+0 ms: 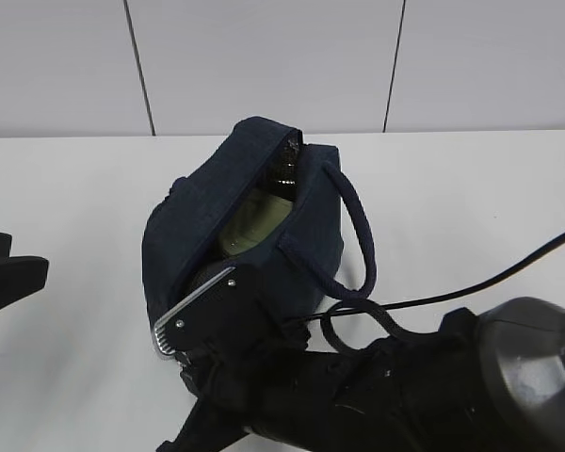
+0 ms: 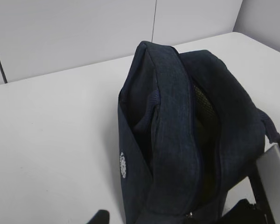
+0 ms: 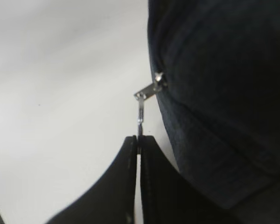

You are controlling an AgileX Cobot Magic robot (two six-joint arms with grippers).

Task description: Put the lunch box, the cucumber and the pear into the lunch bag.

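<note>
Lunch bag [image 1: 250, 221]: it stands upright on the white worktop [image 1: 75, 207], mouth facing up and partly open along the zip line, 1 loop handle [image 1: 358, 235] draped down its right side.

Lunch box [image 1: 254, 224]: I see its sage-green lid down inside the bag, between the 2 fabric walls.

Cucumber [image 1: 284, 172]: a dark glossy shape sits at the far end of the opening; I judge it to be the cucumber, already in the bag.

Pear: hidden; I cannot tell from these views whether it is in the bag.

Zipper pull [image 3: 141, 109]: a thin metal tab hangs from the slider at the bag's near end, pointing toward me.

Right pincer [image 3: 138, 142]: pressed together on the tip of that tab. I hold it by the end so a pull would run straight along the zip.

Right arm pose: it reaches in low from the near right, crossing in front of the bag, wrist camera close to the fabric.

Left pincer [image 1: 9, 273]: part-way open, holding nothing, resting well apart from the bag at the left edge.

Left arm pose: its wrist looks at the bag's end from well above the worktop.

Step in hand: closing the zip, as I judge it.
</note>
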